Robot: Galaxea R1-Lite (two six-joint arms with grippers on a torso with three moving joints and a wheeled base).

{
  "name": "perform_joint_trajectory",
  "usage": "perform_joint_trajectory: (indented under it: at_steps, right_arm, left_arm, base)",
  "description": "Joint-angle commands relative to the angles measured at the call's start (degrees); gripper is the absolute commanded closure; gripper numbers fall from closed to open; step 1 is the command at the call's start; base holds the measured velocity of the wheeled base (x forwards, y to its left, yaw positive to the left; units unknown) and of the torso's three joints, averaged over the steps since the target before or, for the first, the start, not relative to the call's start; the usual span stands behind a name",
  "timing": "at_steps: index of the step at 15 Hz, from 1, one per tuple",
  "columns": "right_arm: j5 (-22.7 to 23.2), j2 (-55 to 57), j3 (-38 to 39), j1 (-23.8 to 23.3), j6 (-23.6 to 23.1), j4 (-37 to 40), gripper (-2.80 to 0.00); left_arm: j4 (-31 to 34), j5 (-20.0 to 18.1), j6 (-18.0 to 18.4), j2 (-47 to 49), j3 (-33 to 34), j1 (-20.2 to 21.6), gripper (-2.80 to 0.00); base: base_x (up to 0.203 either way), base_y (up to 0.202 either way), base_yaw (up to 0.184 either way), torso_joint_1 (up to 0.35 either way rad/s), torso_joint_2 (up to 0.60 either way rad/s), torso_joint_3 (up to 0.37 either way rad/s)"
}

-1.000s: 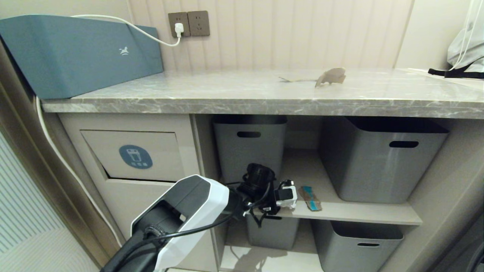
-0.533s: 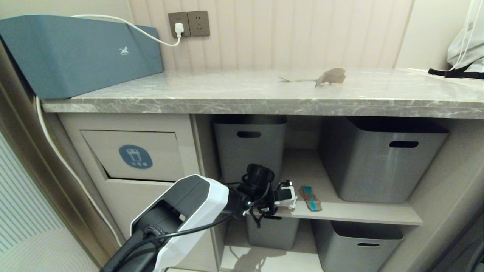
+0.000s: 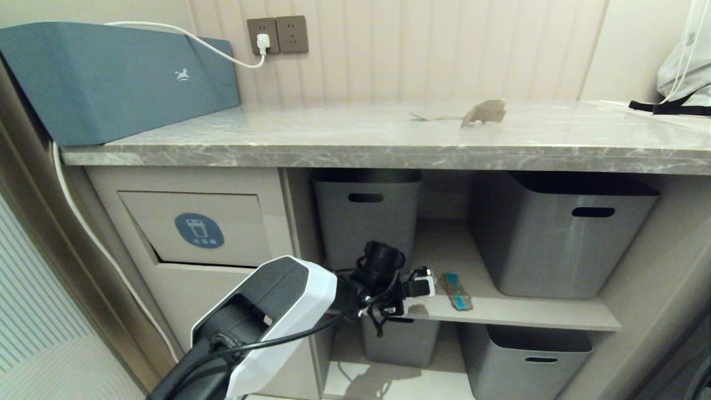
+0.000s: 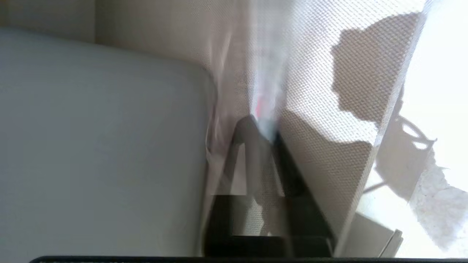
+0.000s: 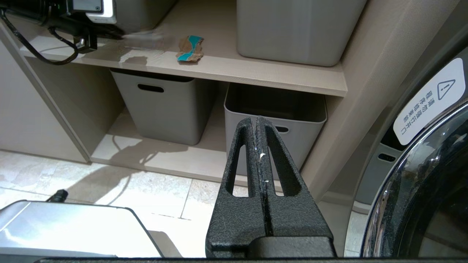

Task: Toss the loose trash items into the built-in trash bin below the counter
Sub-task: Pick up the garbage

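My left gripper [image 3: 434, 288] reaches onto the middle shelf [image 3: 527, 318] under the counter [image 3: 333, 149]. In the left wrist view its fingers meet at the tips [image 4: 264, 128], shut on a thin pale, blurred sheet that looks like the silvery packet [image 4: 268, 91]. A torn brown scrap with a teal side [image 3: 456, 292] [image 5: 190, 49] lies on the shelf just right of that gripper, apart from it. Another brown scrap [image 3: 484, 113] sits on the counter top. The trash bin flap with its blue sticker [image 3: 200, 229] is at the left. My right gripper [image 5: 256, 119] hangs low, shut and empty.
Grey tubs stand on the shelf [image 3: 364, 216] [image 3: 561, 233] and below it [image 3: 522, 355]. A long teal box [image 3: 111, 78] with a plugged-in white cable sits on the counter's left end. A round appliance door [image 5: 420, 182] is close on the right.
The left gripper's jaws have closed at the shelf and its wrist has tipped slightly. Both cardboard scraps and the right arm have stayed put.
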Motion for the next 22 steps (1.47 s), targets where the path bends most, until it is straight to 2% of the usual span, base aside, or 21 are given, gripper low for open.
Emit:
perform_joint_trajectory:
  at_steps: [1, 6, 8, 11, 14, 16, 19, 22]
  right_arm:
    - [0.0, 0.0, 0.0, 0.0, -0.1, 0.1, 0.00]
    - [0.0, 0.0, -0.1, 0.0, 0.0, 0.1, 0.00]
    - [0.0, 0.0, 0.0, 0.0, -0.1, 0.1, 0.00]
    - [0.0, 0.1, 0.0, 0.0, 0.0, 0.1, 0.00]
    - [0.0, 0.0, 0.0, 0.0, 0.0, 0.1, 0.00]
    - [0.0, 0.1, 0.0, 0.0, -0.1, 0.1, 0.00]
    - [0.0, 0.0, 0.0, 0.0, 0.0, 0.1, 0.00]
    - [0.0, 0.0, 0.0, 0.0, -0.1, 0.1, 0.00]
  left_arm:
    - [-0.1, -0.1, 0.3, -0.2, 0.0, -0.1, 0.00]
    - [-0.1, -0.3, 0.1, -1.0, 0.6, -0.2, 0.00]
    - [-0.2, -0.8, 0.2, -3.7, 3.0, -0.4, 0.00]
    - [-1.1, -2.2, 0.3, -11.5, 16.3, -0.5, 0.00]
    - [-6.6, -3.1, 0.3, -20.3, 30.9, -0.3, 0.00]
    - [-9.7, -3.4, 0.3, -25.3, 35.1, 0.0, 0.00]
    - [-10.3, -3.5, 0.2, -30.6, 39.3, -0.4, 0.00]
    - [-11.6, -3.0, -0.6, -36.7, 46.2, -0.8, 0.00]
  base:
    - [0.000, 0.000, 0.000, 0.000, 0.00, 0.000]
    - [0.000, 0.000, 0.000, 0.000, 0.00, 0.000]
    - [0.000, 0.000, 0.000, 0.000, 0.00, 0.000]
    - [0.000, 0.000, 0.000, 0.000, 0.00, 0.000]
    - [0.000, 0.000, 0.000, 0.000, 0.00, 0.000]
    - [0.000, 0.000, 0.000, 0.000, 0.00, 0.000]
    - [0.000, 0.000, 0.000, 0.000, 0.00, 0.000]
    - [0.000, 0.000, 0.000, 0.000, 0.00, 0.000]
